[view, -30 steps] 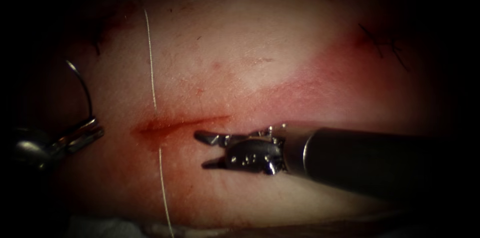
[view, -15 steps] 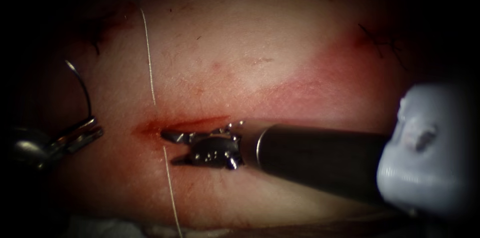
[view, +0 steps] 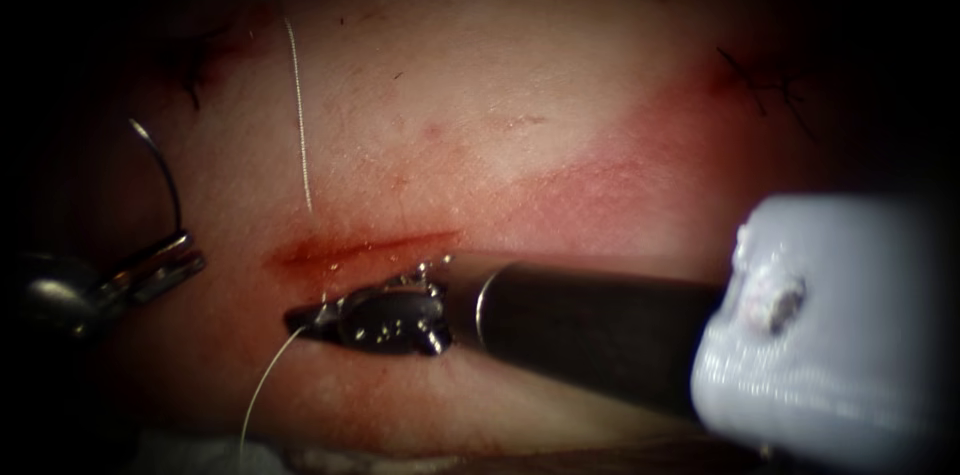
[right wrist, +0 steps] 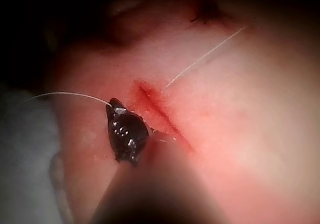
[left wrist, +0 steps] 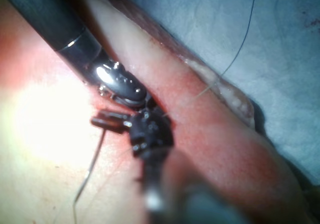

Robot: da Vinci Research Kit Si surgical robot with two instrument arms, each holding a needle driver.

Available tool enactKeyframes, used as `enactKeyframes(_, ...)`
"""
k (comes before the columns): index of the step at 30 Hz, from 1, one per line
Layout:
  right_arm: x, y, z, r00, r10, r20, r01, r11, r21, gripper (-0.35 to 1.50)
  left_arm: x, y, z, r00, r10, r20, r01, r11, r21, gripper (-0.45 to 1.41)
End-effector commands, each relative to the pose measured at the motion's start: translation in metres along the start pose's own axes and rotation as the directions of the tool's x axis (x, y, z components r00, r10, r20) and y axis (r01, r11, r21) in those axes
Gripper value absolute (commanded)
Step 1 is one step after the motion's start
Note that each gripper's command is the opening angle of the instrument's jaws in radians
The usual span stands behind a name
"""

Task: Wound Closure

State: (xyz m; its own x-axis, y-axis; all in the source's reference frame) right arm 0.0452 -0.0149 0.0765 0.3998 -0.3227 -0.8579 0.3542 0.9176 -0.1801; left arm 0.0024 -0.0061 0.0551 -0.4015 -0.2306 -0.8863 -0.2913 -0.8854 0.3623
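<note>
The cut [view: 350, 247] runs across the tissue [view: 500, 135], with red fluid along it. At the far left, well left of the cut, my left tool [view: 185, 257] is shut on the curved needle [view: 170, 175]. It grips one end, and the needle arcs up free of the tissue. My right tool [view: 305, 318] lies just below the cut's left end, its jaws shut on the thread [view: 262, 385]. In the right wrist view the same jaws [right wrist: 115, 107] pinch the thread [right wrist: 70, 94] beside the cut [right wrist: 157, 109]. A second stretch of thread [view: 300, 125] runs up from the cut.
Dark old stitch ends [view: 770, 85] sit at the upper right of the tissue, and more [view: 195, 75] at the upper left. A pale drape [view: 200, 455] lies past the tissue's near edge, and the thread [left wrist: 235, 54] trails onto it.
My right tool slid left and slightly down along the cut, then shut its open jaws on the thread below it. That lower thread now bends leftward. The left tool and needle stayed still.
</note>
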Motion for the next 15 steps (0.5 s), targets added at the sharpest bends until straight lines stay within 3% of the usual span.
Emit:
enactKeyframes(1, 0.0, -0.0014, 0.0001, 0.999, 0.032, 0.002, -0.032, 0.999, 0.008, -0.35, -0.0002, 0.0008, 0.0004, 1.0, -0.003, -0.001, 0.003, 1.0, -0.003, -0.45)
enactKeyframes(7, 0.0016, -0.0044, -0.0024, 0.997, 0.071, 0.001, -0.071, 0.997, 0.012, -0.35, -0.0003, 0.0007, 0.0005, 1.0, -0.003, -0.001, 0.003, 1.0, -0.003, -0.45)
enactKeyframes(10, 0.0043, -0.0082, -0.0059, 0.996, 0.084, -0.007, -0.084, 0.996, 0.017, -0.35, -0.0003, 0.0007, 0.0005, 1.0, -0.003, -0.001, 0.003, 1.0, -0.003, -0.45)
enactKeyframes(15, 0.0072, -0.0105, -0.0075, 0.996, 0.09, -0.025, -0.089, 0.996, 0.026, -0.35, -0.0002, 0.0008, 0.0007, 1.0, -0.003, 0.001, 0.003, 1.0, -0.001, -0.45)
